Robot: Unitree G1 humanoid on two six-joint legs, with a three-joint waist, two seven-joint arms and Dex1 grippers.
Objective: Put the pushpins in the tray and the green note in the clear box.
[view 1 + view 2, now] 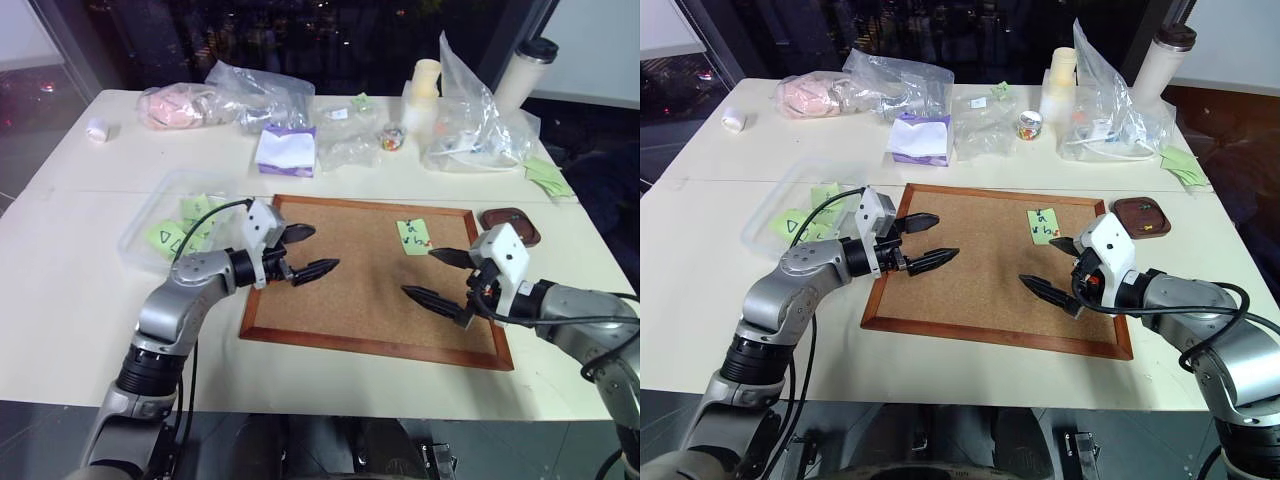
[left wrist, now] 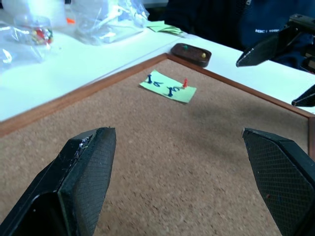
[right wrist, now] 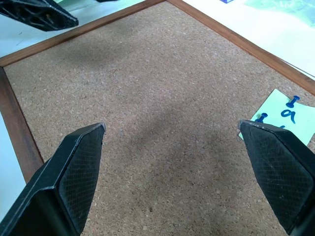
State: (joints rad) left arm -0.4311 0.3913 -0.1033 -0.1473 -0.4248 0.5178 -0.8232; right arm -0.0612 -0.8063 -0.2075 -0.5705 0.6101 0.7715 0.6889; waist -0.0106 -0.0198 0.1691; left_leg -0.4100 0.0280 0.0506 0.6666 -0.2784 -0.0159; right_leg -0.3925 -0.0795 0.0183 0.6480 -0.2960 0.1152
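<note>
Green note sits on the corkboard at 1 o'clock, near its far edge; its handwriting reads 'a' and 'b', with a red pushpin at its corner. Tray lies on the tabletop just off the board's far-right corner. Clear box at 9 o'clock holds triangle-marked notes. Left gripper and right gripper hover over bare cork, jaws wide and empty.

a big wood-framed corkboard lies near the white table's front edge. crinkled clear plastic bags, a purple tissue pack and a lidded white cup line the back edge.
</note>
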